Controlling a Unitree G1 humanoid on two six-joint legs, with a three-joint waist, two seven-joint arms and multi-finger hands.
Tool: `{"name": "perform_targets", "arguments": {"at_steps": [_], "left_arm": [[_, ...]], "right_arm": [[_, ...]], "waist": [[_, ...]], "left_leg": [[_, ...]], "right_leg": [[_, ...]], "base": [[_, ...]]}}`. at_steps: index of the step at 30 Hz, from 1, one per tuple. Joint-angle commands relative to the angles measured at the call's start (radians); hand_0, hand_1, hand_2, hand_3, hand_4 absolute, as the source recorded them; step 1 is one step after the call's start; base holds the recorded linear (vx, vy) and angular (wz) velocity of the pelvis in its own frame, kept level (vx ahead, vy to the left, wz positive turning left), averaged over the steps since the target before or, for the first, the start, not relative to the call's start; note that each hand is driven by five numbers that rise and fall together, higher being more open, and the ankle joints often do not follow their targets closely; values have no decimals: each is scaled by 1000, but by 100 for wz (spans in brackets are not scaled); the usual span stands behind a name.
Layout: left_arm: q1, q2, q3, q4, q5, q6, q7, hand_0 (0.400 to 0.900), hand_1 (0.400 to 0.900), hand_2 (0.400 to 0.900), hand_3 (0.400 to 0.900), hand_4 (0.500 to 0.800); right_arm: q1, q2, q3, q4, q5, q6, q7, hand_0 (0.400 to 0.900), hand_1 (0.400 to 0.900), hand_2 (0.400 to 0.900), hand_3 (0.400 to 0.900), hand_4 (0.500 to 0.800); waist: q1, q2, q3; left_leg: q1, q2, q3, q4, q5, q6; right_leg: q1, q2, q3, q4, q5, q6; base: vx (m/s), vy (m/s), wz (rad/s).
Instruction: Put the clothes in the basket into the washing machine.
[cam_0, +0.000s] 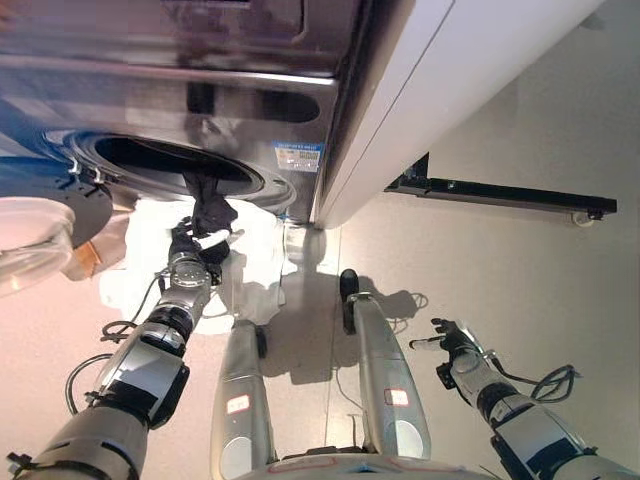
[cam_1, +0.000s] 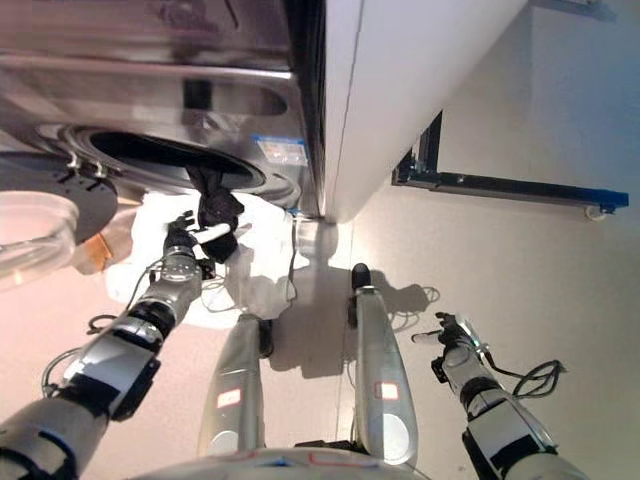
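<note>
The washing machine's round drum opening (cam_0: 160, 160) is open. A dark garment (cam_0: 212, 208) hangs over its lower rim, partly inside the drum. My left hand (cam_0: 192, 250) is just below the garment, with its fingers curled on the lower end. It shows the same way in the right eye view (cam_1: 183, 245). A bright white shape under the opening, which seems to be the basket (cam_0: 135, 285), lies beneath my left hand; I cannot see what is in it. My right hand (cam_0: 450, 345) hangs low at the right above the floor, fingers relaxed and empty.
The machine's glass door (cam_0: 30, 240) stands swung open at the far left. A white cabinet side (cam_0: 430, 90) rises to the right of the machine. A black bar on a small wheel (cam_0: 500, 192) lies along the floor beyond it.
</note>
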Motion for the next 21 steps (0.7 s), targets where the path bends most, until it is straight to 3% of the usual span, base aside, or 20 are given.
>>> {"name": "perform_targets", "arguments": {"at_steps": [1,2,3,9,21], "left_arm": [[4,57,32,-49,-6,-9,85,900,900,900,900,800],[-1,65,38,-56,-9,-5,97,900,900,900,900,800],[-2,69,41,-58,-8,-2,101,900,900,900,900,800],[-30,131,49,-100,30,25,115,900,900,900,900,800],[-126,207,18,-122,36,68,103,900,900,900,900,800]], "right_arm": [[101,-40,20,4,34,9,-20,900,900,900,900,800],[108,-41,25,-5,40,10,-18,900,900,900,900,800],[114,-42,27,-11,43,10,-18,900,900,900,900,800],[164,-54,19,-47,63,5,-19,900,900,900,900,800],[193,-83,-16,-37,76,-20,-10,900,900,900,900,800]], "waist": [[29,-23,-55],[37,-33,-53],[43,-36,-49],[58,-70,-29],[30,-69,15]], "left_leg": [[-86,-5,7,12,27,127],[-124,-9,-4,48,22,129],[-137,-9,-15,92,-24,127],[-274,-14,-49,222,-51,135],[-416,-18,-66,371,-88,150]], "right_leg": [[-28,-30,33,73,-28,-6],[-47,-30,29,91,-33,-8],[-54,-28,30,129,-73,-1],[-147,-29,11,209,-84,-6],[-280,-26,17,315,-102,-22]], "base": [[-42,-92,13],[70,-52,6],[63,-61,7],[2,-53,6],[-1,3,1]]}}
